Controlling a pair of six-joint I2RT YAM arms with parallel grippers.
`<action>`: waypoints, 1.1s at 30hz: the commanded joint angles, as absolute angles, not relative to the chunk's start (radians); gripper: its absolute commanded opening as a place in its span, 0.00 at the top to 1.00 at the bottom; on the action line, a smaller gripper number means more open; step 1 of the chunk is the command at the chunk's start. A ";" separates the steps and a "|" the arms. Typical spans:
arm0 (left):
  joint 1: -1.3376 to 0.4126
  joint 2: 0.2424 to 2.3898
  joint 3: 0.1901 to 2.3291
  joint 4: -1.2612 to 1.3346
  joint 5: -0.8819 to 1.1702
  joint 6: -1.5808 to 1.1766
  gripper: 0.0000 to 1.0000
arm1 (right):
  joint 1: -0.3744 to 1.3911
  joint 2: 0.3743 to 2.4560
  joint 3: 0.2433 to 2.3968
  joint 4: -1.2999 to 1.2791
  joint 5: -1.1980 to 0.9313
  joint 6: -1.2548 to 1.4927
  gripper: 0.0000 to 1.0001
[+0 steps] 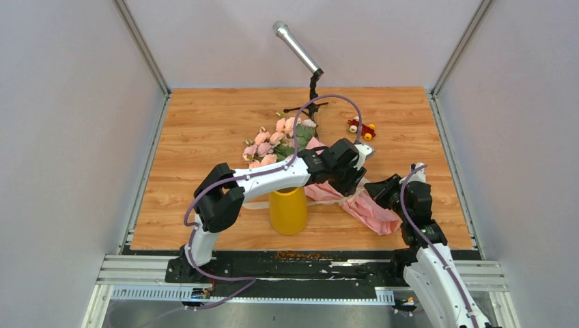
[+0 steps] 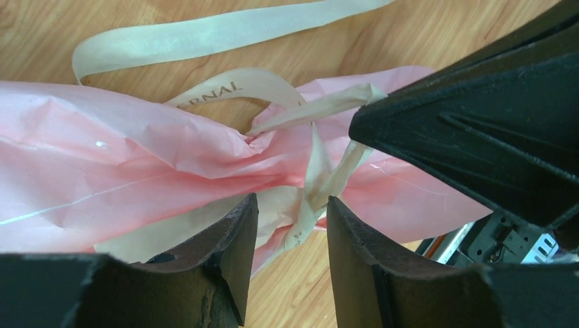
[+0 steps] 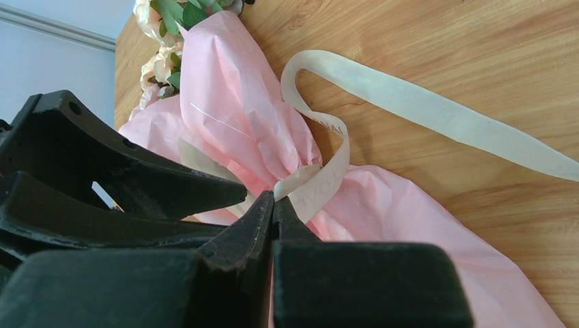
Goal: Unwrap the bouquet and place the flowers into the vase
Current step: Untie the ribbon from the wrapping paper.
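Pale grey walls close in a wooden bench [image 1: 205, 137]. Near its front edge we see the yellow vase [image 1: 288, 210] standing upright, to the left of the left tool [image 2: 292, 205], with the left arm crossing above it. Behind the vase, the flowers [image 1: 270, 143] form the far-left end of the bouquet [image 2: 102, 171], which lies on the bench in its pink paper and runs under both tools. The left tool stands about half open, with a finger on either side of the knot in the beige ribbon [image 2: 205, 31], not closed on it. Just right of it, the right tool [image 3: 273, 198] is closed tight, its tips pinching a strand of ribbon at the knot. Beyond both tools, a small red toy [image 1: 360, 128] sits near a microphone [image 1: 297, 46] on a stand.
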State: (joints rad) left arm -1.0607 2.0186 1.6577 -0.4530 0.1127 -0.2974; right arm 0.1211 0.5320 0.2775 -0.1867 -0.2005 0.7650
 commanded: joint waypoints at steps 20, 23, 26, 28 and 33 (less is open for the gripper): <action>-1.065 2.083 1.704 -0.365 0.173 -0.354 0.55 | 0.116 0.519 0.284 -0.178 -0.216 0.760 1.00; -1.065 2.098 1.710 -0.358 0.196 -0.360 0.57 | 0.116 0.521 0.284 -0.178 -0.216 0.759 1.00; -1.065 2.104 1.706 -0.351 0.200 -0.362 0.63 | 0.117 0.521 0.283 -0.178 -0.215 0.759 1.00; -1.065 2.108 1.702 -0.344 0.209 -0.366 0.67 | 0.117 0.524 0.282 -0.178 -0.214 0.758 1.00; -1.066 2.096 1.686 -0.328 0.202 -0.376 0.92 | 0.117 0.528 0.283 -0.178 -0.208 0.753 1.00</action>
